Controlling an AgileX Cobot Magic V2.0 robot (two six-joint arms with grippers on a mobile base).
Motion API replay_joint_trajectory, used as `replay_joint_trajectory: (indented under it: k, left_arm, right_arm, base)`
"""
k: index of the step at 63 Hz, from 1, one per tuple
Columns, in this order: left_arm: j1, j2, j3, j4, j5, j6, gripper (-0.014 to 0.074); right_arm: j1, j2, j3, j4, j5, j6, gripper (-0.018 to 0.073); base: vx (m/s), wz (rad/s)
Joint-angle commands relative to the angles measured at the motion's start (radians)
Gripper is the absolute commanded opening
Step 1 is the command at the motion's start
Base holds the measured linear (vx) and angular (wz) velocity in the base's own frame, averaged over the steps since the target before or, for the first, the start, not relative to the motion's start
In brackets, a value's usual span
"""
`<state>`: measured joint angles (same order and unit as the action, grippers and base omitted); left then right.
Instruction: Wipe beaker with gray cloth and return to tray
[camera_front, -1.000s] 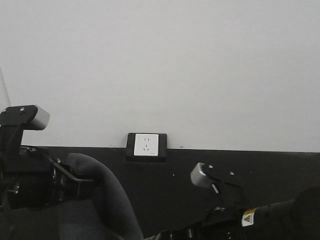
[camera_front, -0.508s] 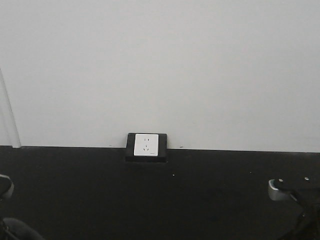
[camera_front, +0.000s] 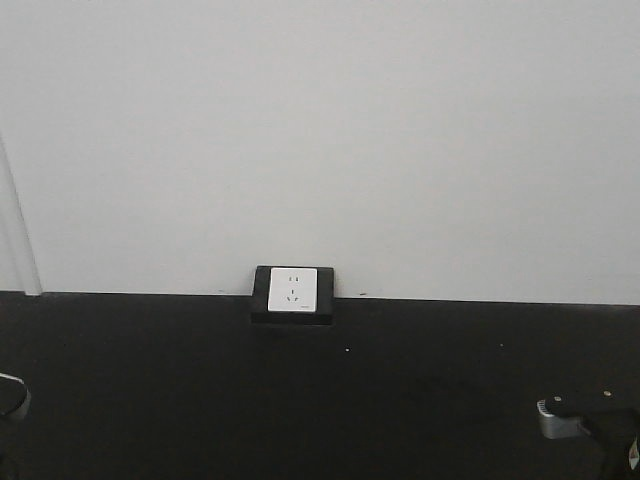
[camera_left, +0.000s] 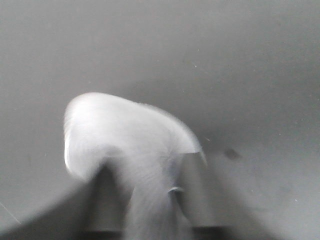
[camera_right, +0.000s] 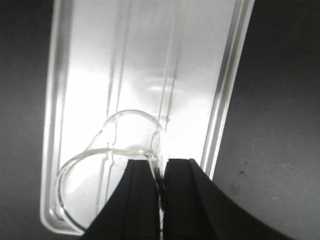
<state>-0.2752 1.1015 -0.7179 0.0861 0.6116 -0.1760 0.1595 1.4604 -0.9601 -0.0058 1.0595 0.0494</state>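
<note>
Pinching the wall of a clear beaker (camera_right: 107, 160) with the right claw (camera_right: 159, 167), jaws almost closed on the glass, low in the frame over the silvery tray (camera_right: 150, 60) on the dark worktop (camera_right: 280, 125). In the blurred left wrist view, seemingly clasping the gray cloth (camera_left: 120, 130) in the left claw (camera_left: 150, 170), a pale bundle bulging toward the upper left.

I can read no text, number or brand anywhere in my views. The white wall socket in its black frame (camera_front: 293, 291) shows only pin slots, and the clear glass beaker (camera_right: 117, 150) and the shallow silvery metal tray (camera_right: 227, 100) carry no legible marks under the glare. My left wrist view is smeared with motion, so any print on the pale gray cloth (camera_left: 125, 135) may simply be lost to blur.
</note>
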Motion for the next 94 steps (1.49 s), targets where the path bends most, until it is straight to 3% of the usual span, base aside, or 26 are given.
replay_joint_trajectory:
  k: [1,8,28,60,71,86,94]
  left_arm:
    - [0.002,-0.023,-0.041,0.006,-0.011,-0.008,0.0584]
    - [0.002,-0.023,-0.056,0.005,0.022,-0.009,0.0613]
    - [0.002,-0.023,-0.064,-0.004,0.045,-0.009,0.0575]
    - [0.002,-0.023,-0.064,-0.004,0.033,-0.009,0.0554]
    - [0.002,-0.023,-0.064,-0.004,0.039,-0.009,0.0554]
    - [0.002,-0.023,-0.064,-0.004,0.039,-0.009,0.0554]
    - [0.002,-0.023,-0.064,-0.004,0.039,-0.009,0.0554]
  right_arm:
    - [-0.026,0.007,-0.031,0.006,-0.018,0.0,-0.001]
    - [-0.026,0.035,-0.031,0.022,-0.041,-0.029,-0.0008]
    - [-0.026,0.081,-0.031,0.033,-0.13,-0.043,0.0004]
    - [-0.026,0.156,-0.031,0.076,-0.129,-0.067,0.0141]
    - [-0.026,0.154,-0.031,0.074,-0.136,-0.065,0.0239]
    - [-0.026,0.131,-0.031,0.074,-0.115,-0.062,0.0451]
    - [-0.026,0.067,-0.031,0.067,-0.12,-0.062,0.0472]
  base:
    - [0.0,0.0]
    - [0.0,0.0]
    - [0.0,0.0]
    - [0.0,0.0]
    - [0.0,0.0]
    - [0.0,0.0]
    - [0.0,0.0]
